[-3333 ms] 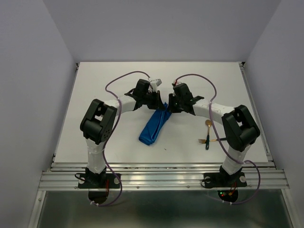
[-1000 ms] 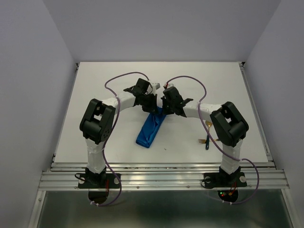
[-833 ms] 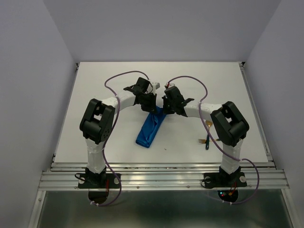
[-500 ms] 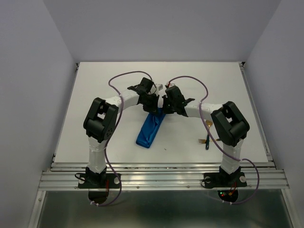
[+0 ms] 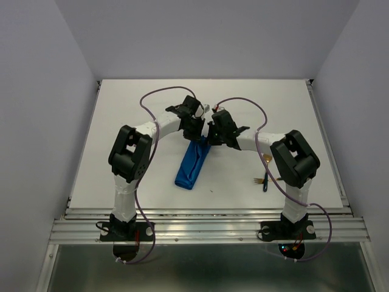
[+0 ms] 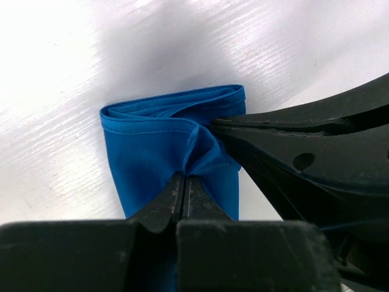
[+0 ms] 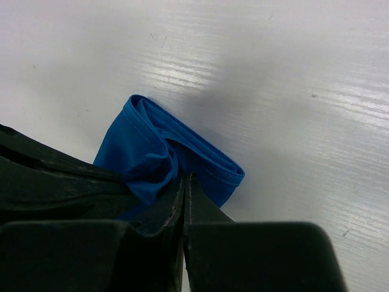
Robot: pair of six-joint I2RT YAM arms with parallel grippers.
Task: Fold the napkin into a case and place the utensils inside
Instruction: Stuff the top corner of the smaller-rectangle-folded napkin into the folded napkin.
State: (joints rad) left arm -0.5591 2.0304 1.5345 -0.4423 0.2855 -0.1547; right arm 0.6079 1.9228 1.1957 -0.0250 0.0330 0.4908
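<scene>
Nearest, on the right of the bench (image 5: 121,115), just beside the right arm's elbow: the utensils, fork (image 5: 262,180) and spoon (image 5: 267,159), untouched and closest to that arm. Further in, at mid-bench: the napkin (image 5: 192,164), gathered into a narrow band, long axis running near-left to far-right. At its far end, clamped on the cloth from either side: left claw (image 6: 184,177) and right claw (image 7: 184,176), tips almost meeting. Likely next: left claw letting go and gripping that far end again. Against three seconds back: band shifted slightly left, left wrist swung rightward.
</scene>
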